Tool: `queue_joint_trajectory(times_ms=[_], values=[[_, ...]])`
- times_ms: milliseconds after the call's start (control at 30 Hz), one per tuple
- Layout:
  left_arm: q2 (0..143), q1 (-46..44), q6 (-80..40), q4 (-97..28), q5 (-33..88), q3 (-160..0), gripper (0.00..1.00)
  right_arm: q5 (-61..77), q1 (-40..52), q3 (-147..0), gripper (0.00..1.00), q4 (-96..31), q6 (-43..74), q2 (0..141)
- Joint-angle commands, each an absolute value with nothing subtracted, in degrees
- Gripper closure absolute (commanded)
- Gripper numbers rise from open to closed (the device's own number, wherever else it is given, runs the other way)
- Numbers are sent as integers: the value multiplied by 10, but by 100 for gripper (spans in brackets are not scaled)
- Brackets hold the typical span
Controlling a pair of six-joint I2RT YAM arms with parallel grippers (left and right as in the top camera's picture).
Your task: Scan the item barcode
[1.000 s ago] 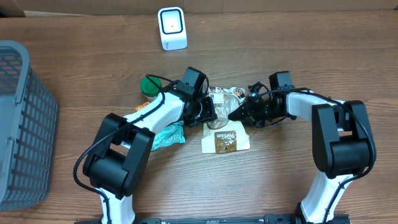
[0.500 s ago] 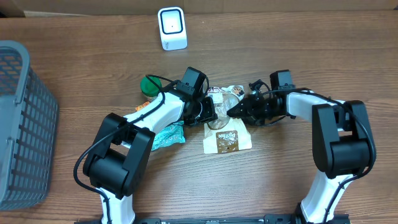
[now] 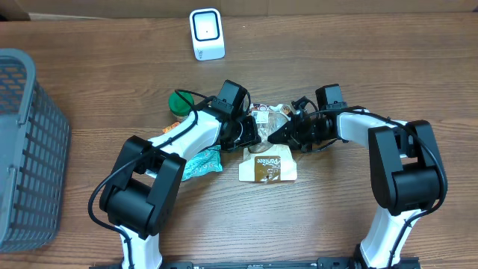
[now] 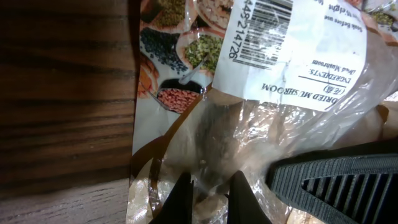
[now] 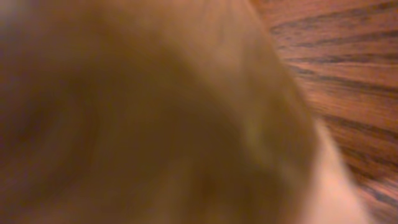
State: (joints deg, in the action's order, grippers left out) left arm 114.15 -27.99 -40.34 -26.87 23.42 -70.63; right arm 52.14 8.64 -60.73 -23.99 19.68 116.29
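Pinching clear mushroom bag (image 4: 249,124) with white barcode label (image 4: 292,43): left gripper (image 4: 210,186); right gripper (image 3: 275,135) closed.

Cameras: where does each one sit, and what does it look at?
Overhead: above the table, facing straight down; shows both arms, left gripper and right gripper meeting at the bag.
Left wrist: on the left arm, looking along its fingers at the bag's label; the fingers pinch the bag.
Right wrist: on the right arm, pressed close to something brown and blurred; the table shows at the right; no fingers show.
Shared: overhead and left wrist both show the bag.
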Motion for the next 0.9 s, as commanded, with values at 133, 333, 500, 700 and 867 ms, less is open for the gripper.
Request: queue_joint_trajectory(times_ms=[133, 333, 500, 700, 867], values=[[1158, -259, -374, -272, 260, -705, 96, 552, 76, -609, 96, -250, 157, 1162], [1124, -239, -265, -392, 241, -799, 96, 556, 72, -609, 96, -293, 98, 1120], [1089, -229, -201, -550, 172, -934, 96, 569, 66, -609, 96, -323, 67, 1074], [1059, -190, -139, -696, 158, -1114, 96, 636, 66, -609, 96, -330, 29, 1046], [1056, -97, -70, -833, 159, -1260, 96, 677, 66, -609, 96, -338, 10, 1026]])
